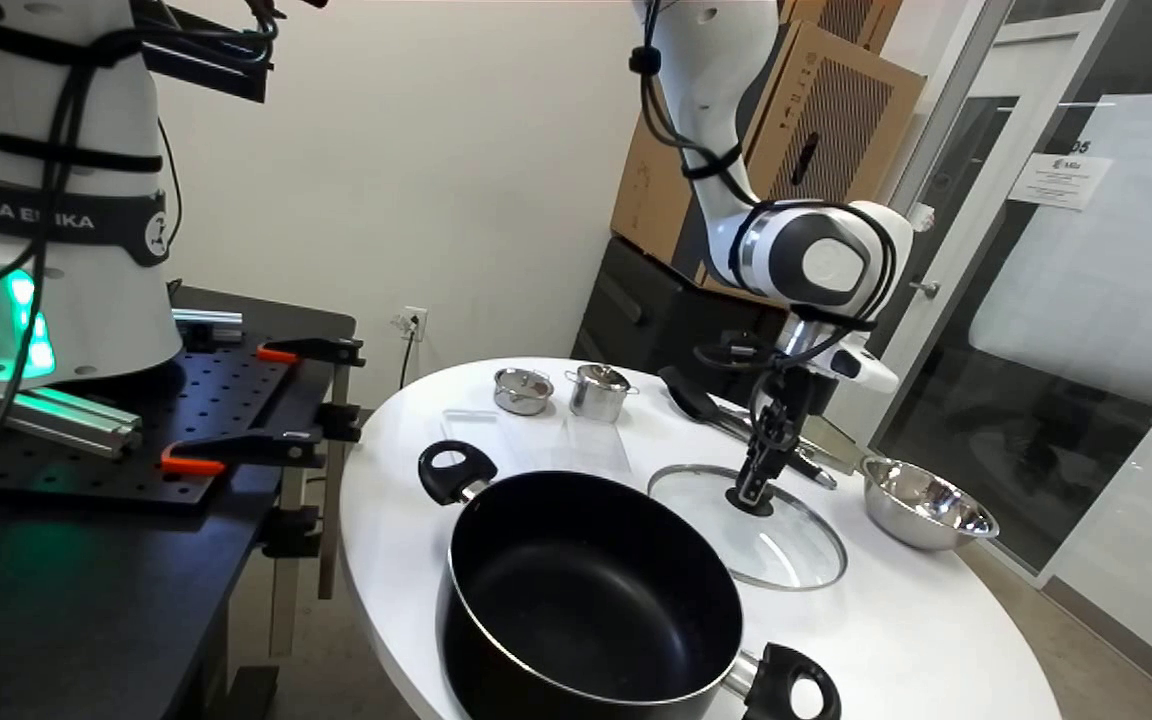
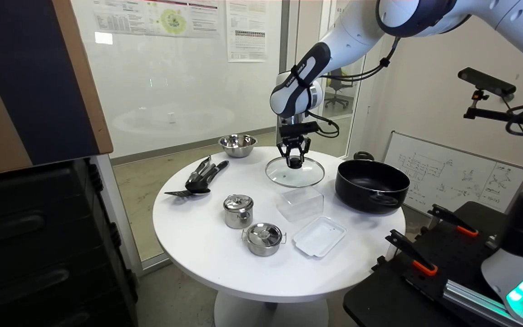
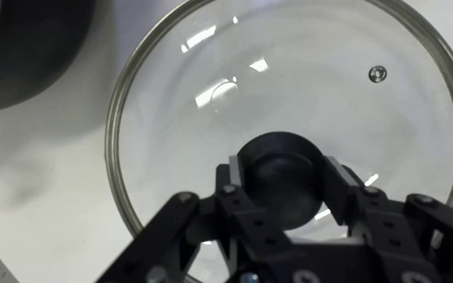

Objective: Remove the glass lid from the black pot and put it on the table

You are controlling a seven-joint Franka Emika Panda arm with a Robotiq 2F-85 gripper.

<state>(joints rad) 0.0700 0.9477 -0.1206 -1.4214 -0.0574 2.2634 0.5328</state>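
White glare on glass lid [image 3: 297, 112], soft shadow on table [image 3: 67, 220].

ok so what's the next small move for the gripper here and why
I'd probably lower the lid to the table, then open the gripper to release the knob: in both exterior views the glass lid appears to be held just above the table, beside the uncovered black pot, while in the wrist view the fingers seem closed on the knob's sides.
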